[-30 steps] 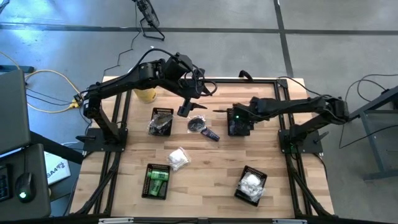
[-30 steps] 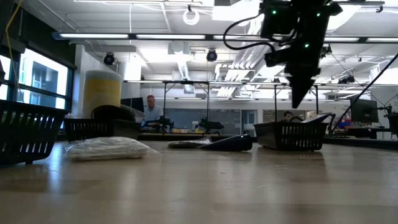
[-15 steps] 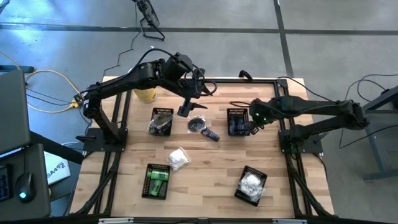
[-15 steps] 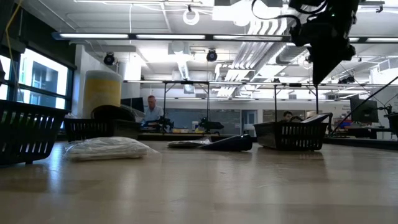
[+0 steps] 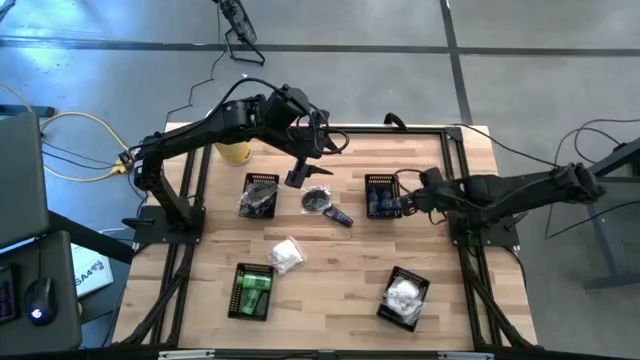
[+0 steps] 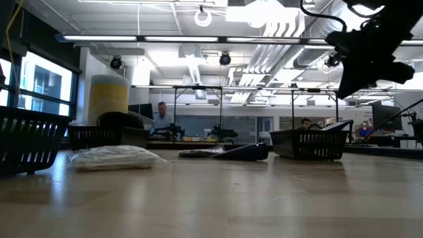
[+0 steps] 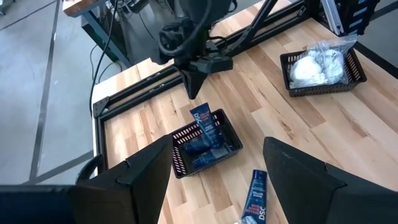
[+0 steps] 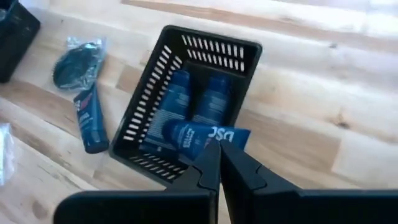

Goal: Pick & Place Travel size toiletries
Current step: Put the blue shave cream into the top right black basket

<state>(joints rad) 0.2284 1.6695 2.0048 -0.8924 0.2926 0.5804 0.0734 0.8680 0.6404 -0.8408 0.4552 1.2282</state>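
Left gripper (image 5: pixel 293 181): jaws wide, empty, held high beyond the loose blue tube (image 5: pixel 341 216); should descend squarely astride it.
Right gripper (image 5: pixel 418 196): shut, empty, beside the tube basket (image 5: pixel 382 182).

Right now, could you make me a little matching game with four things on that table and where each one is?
Things:
1. dark blue tubes
2. green bottles
3. loose blue tube
4. yellow canister

Places:
a. far corner, under the left arm
b. bare wood beside a dark packet
c. basket below the right tool
d. basket at the near left

Pairs: 1-c, 2-d, 3-b, 4-a
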